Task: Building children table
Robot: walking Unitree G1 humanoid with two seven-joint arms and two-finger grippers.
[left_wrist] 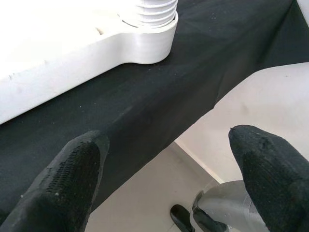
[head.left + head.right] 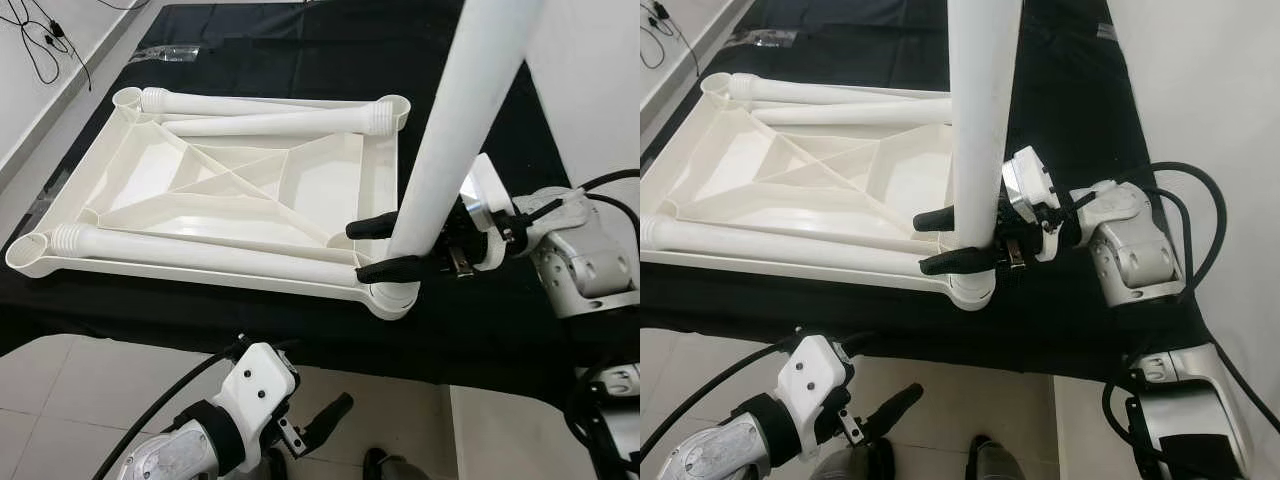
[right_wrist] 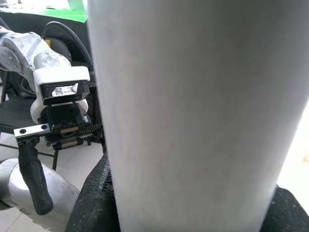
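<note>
A white plastic children's table top (image 2: pixel 230 190) lies upside down on a black cloth-covered surface (image 2: pixel 500 330), its ribbed underside facing up. No brand, label or readable writing can be made out on any part; a small plate on the left wrist housing in the right wrist view is too blurred to read.

The right gripper (image 2: pixel 383 247), reaching in from the right, clamps its two long black fingers (image 2: pixel 372 226) around a white plastic table leg (image 2: pixel 455 120), held upright with its lower end in the round socket (image 2: pixel 392 297) at the near right corner of the table top. That corner sits close to the front edge of the black cloth, with a strip of cloth between it and the drop to the pale tiled floor (image 2: pixel 60 390).

Three more white legs lie across the table top: one (image 2: pixel 200 252) along its near edge, two (image 2: pixel 270 122) toward the far edge.

The left gripper (image 1: pixel 164 174) hangs low in front of the cloth's edge, over the floor, its fingers spread wide and holding nothing. Open black cloth lies to the right of the table top and beyond it.
</note>
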